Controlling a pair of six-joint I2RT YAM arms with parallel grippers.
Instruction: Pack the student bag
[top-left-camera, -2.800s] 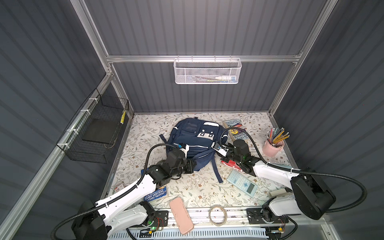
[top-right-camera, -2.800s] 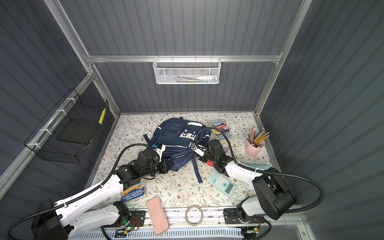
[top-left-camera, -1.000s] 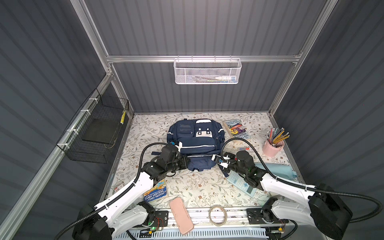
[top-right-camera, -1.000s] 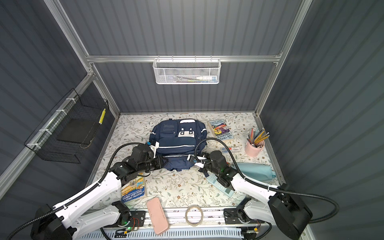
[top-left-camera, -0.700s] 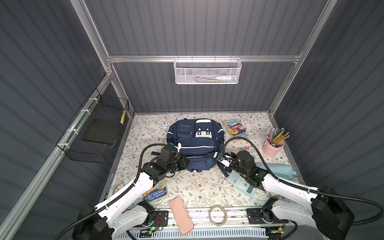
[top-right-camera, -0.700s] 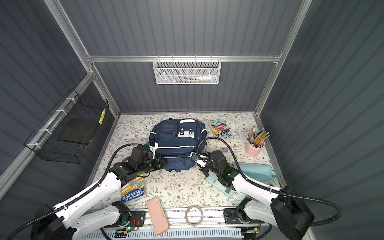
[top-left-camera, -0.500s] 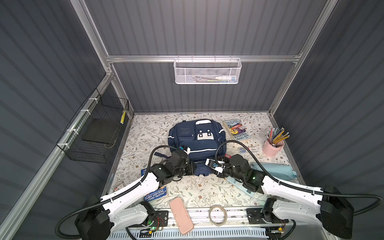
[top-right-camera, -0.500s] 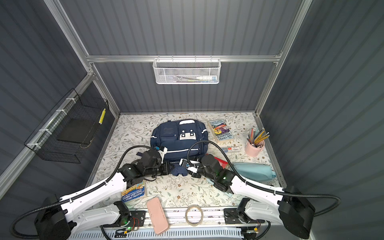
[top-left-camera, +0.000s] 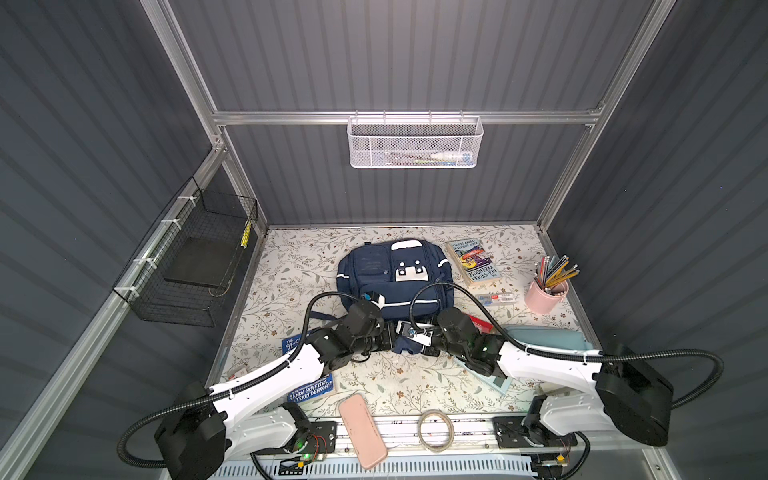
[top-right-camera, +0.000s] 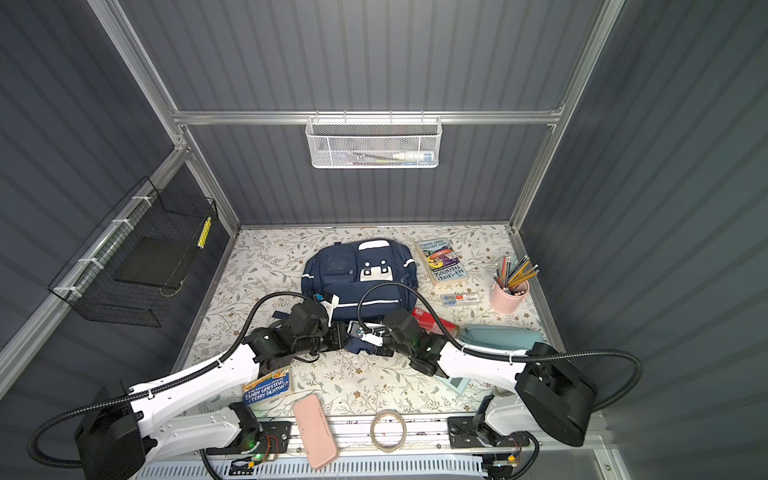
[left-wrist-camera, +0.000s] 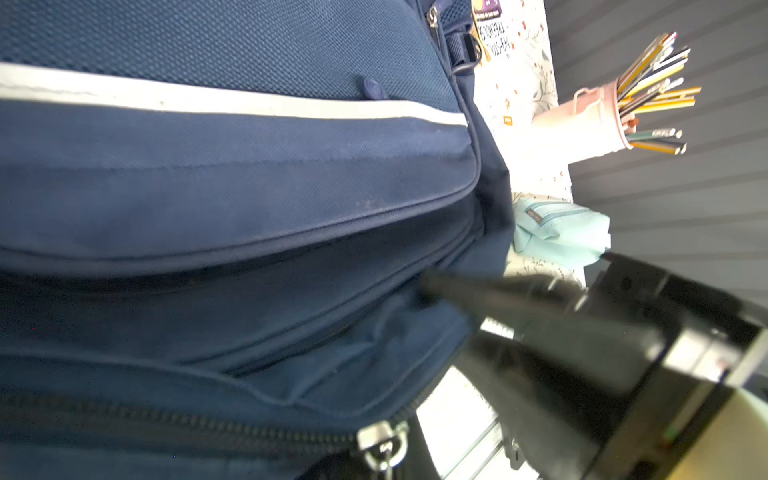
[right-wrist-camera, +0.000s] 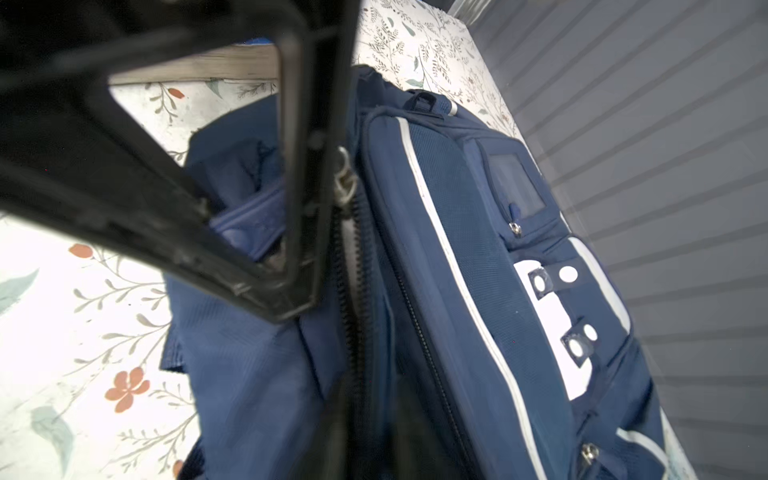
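The student bag (top-left-camera: 390, 274) (top-right-camera: 357, 270), navy with white stripes and patches, lies flat in the middle of the floral table in both top views. Both grippers meet at its near edge. My left gripper (top-left-camera: 388, 336) (top-right-camera: 341, 332) is shut on the metal zip pull (left-wrist-camera: 384, 449) of the bag (left-wrist-camera: 208, 166). My right gripper (top-left-camera: 419, 340) (top-right-camera: 374, 338) is closing on the bag's fabric (right-wrist-camera: 478, 291) beside the zip teeth. One of its fingers (left-wrist-camera: 457, 289) shows in the left wrist view. The left gripper's finger (right-wrist-camera: 291, 187) stands by the zip ring (right-wrist-camera: 343, 183).
A book (top-left-camera: 473, 262), a pink cup of pencils (top-left-camera: 544, 295), a white pack (top-left-camera: 496, 298), a red box (top-left-camera: 482, 324) and a pale blue case (top-left-camera: 544, 336) lie right of the bag. A blue book (top-left-camera: 311, 388), pink case (top-left-camera: 361, 430) and tape ring (top-left-camera: 434, 428) lie near the front.
The right gripper has moved in along the bag's near edge towards the left one and they now nearly touch. The right gripper is now closing nearer the middle.
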